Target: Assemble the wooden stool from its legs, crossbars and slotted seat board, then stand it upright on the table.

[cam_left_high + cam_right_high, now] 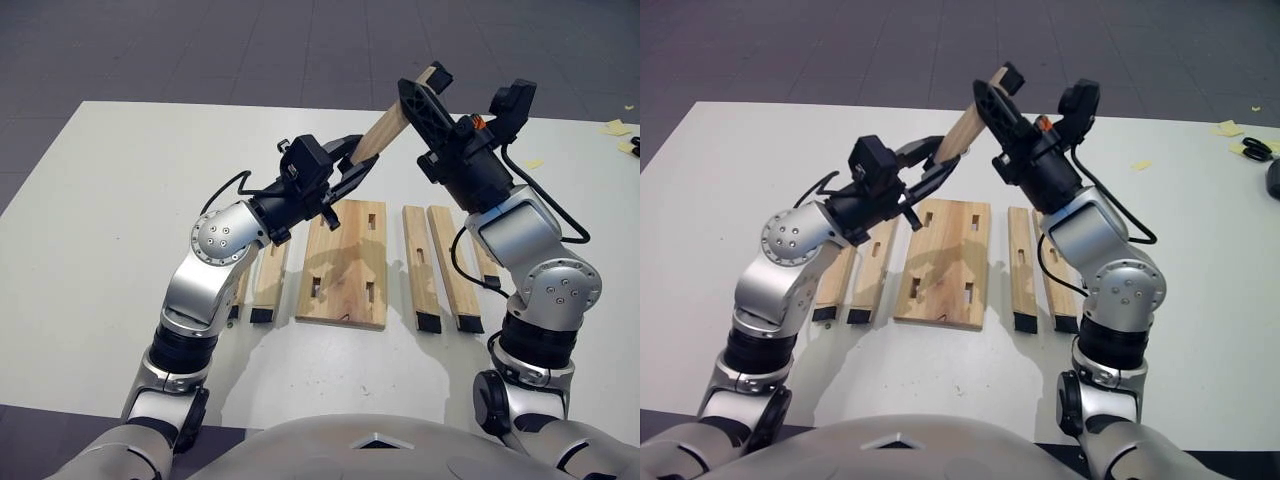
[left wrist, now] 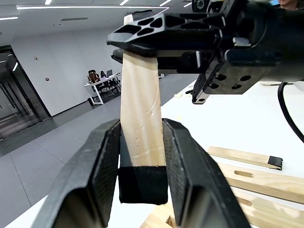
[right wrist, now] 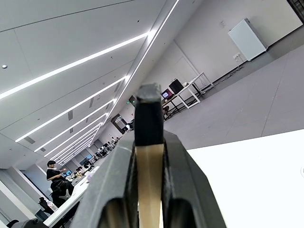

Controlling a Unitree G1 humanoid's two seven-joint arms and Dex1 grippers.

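Stool crossbar [image 1: 385, 128] is up in the air over the seat board [image 1: 345, 265], held by both claws at once. The left gripper [image 1: 352, 165] is pinched on its lower end, w/ the black end cap [image 2: 142, 184] deep btwn the fingers [image 2: 97, 161]. The right gripper [image 1: 412, 90] is pinched on the upper end, just below the other cap [image 3: 148, 118]. We read this as a two-handed hold so the crossbar can be re-gripped or re-aimed w/o setting it down, since one claw alone at an end would let it swing. It slants up from our left to our right, clear of everything below. Seat board lies flat on the table [image 1: 120, 170] btwn the arms, slots [image 1: 372, 216] facing up, prob. so ends can go in from above. Two long pieces [image 1: 268, 285] lie just beside it on the left, partly under the left arm. Further pieces [image 1: 420, 270] lie parallel on the right, black-capped ends toward us, so each arm has stock on its own side. Nothing is in a slot yet, so we judge assembly is only at its start. Next we'd need one claw to let go and the other to aim an end at a slot.
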